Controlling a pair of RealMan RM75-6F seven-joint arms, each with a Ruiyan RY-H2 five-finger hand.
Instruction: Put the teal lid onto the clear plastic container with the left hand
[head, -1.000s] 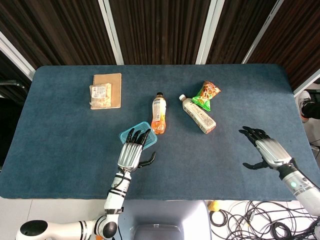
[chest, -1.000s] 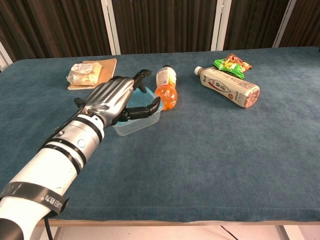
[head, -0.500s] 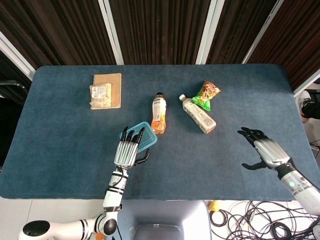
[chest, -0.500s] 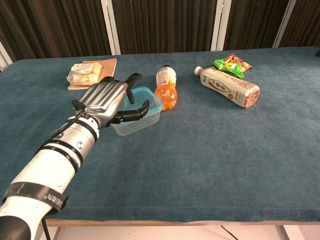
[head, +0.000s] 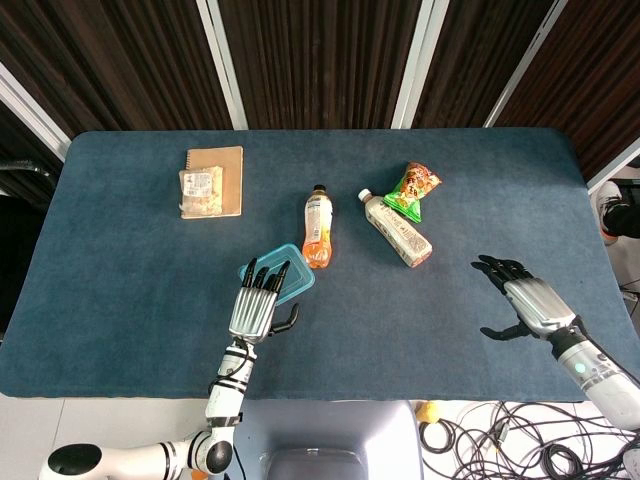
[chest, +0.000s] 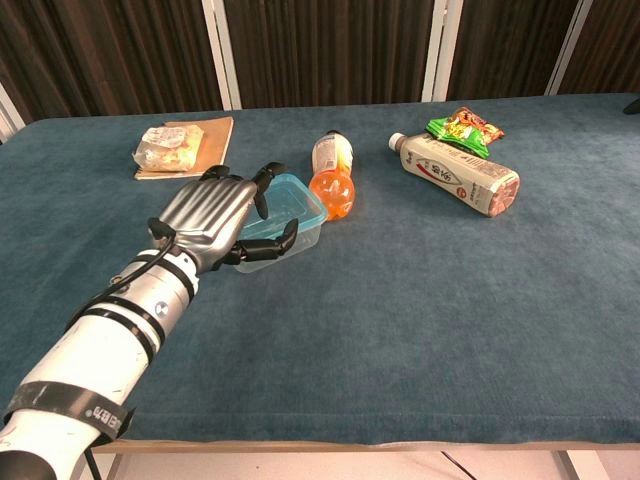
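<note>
Withdrawn toward the table edge since the earlier frame, the left hand (chest: 213, 215) hovers with fingers spread over the near side of the clear plastic container (chest: 290, 216), which carries the teal lid (head: 293, 277) beside the orange bottle (chest: 332, 177), while the right hand (head: 524, 300) is open.

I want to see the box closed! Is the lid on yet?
Looks done: the teal lid sits on the clear box by the orange bottle. In hand: nothing; the left hand is open, beside the box. Left: maybe pressing the lid tight; I can't tell.
</note>
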